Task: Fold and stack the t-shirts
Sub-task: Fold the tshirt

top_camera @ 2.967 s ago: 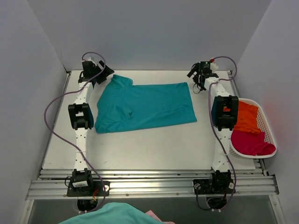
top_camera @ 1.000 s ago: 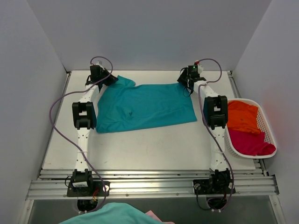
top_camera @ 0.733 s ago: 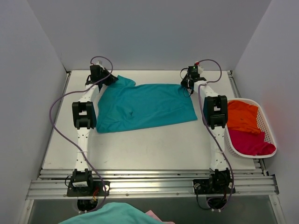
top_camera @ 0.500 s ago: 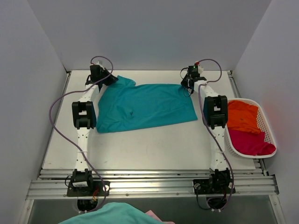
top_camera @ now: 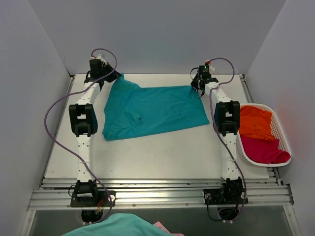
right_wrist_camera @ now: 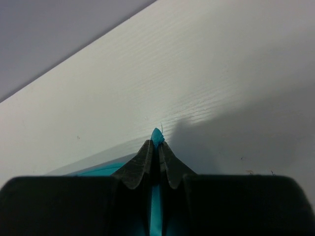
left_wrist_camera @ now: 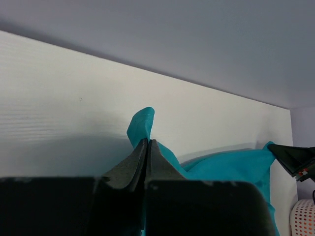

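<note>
**Desk:** How are the two arms posed?

**Photographer:** Both stretch away from their bases to the far edge of the table (top_camera: 157,152). The left arm runs up the left side and the right arm up the right. The left gripper (left_wrist_camera: 147,143) is pinched tight on the far left corner of the teal t-shirt (top_camera: 155,110), and a peak of cloth stands up past its fingertips. The right gripper (right_wrist_camera: 157,143) is clamped on the shirt's far right corner, with only a sliver of teal showing beyond the tips.

**Desk:** And the shirt itself?

**Photographer:** It lies spread across the far half of the table between the arms. Its far edge is raised at both held corners.

**Desk:** What is hard to make out?

**Photographer:** The orange t-shirt (top_camera: 256,123) and the magenta t-shirt (top_camera: 263,150) lie bunched in the white basket (top_camera: 284,142) at the right, partly behind the right arm, so their shapes cannot be read. Mint-green cloth (top_camera: 115,225) at the near edge is cut off by the frame.
</note>
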{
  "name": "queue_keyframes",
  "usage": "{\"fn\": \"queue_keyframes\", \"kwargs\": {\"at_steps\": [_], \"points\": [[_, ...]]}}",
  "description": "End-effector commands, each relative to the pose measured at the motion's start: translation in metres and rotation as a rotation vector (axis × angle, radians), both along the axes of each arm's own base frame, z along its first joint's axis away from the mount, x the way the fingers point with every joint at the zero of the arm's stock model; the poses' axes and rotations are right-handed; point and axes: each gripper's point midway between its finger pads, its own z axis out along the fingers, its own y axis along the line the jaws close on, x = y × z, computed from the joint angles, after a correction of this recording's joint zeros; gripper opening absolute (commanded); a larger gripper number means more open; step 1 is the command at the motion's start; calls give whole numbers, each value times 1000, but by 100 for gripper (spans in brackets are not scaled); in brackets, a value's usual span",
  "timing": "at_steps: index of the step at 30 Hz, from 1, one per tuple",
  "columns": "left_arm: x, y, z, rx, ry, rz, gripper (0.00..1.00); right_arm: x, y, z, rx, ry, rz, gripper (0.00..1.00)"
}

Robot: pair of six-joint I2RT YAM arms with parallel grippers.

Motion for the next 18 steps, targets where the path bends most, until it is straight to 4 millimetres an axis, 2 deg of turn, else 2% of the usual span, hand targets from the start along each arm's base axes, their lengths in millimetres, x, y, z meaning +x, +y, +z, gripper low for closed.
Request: {"fn": "queue_keyframes", "kwargs": {"at_steps": [1, 6, 7, 8, 10, 12, 13, 15, 17, 18], "points": [[-4, 5, 73, 42, -148, -12, 2, 1, 7, 30, -25, -39, 18, 0], [-18, 6, 82, 62, -156, -20, 2, -6, 13, 40, -31, -44, 31, 0], [-21, 6, 92, 68, -173, -22, 2, -7, 16, 45, -30, -50, 36, 0], [-25, 6, 85, 70, -159, -26, 2, -8, 17, 47, -33, -52, 40, 0], [-31, 6, 96, 79, -176, -29, 2, -10, 12, 52, -54, -57, 19, 0], [-37, 5, 93, 81, -167, -36, 2, -12, 14, 53, -60, -56, 26, 0], [-40, 6, 101, 89, -180, -35, 2, -13, 14, 57, -64, -61, 24, 0], [-45, 6, 98, 94, -174, -37, 2, -16, 17, 59, -68, -60, 31, 0], [-50, 7, 107, 105, -192, -41, 2, -20, 17, 63, -74, -62, 29, 0], [-55, 7, 101, 109, -177, -42, 2, -22, 18, 65, -78, -64, 31, 0]]}}
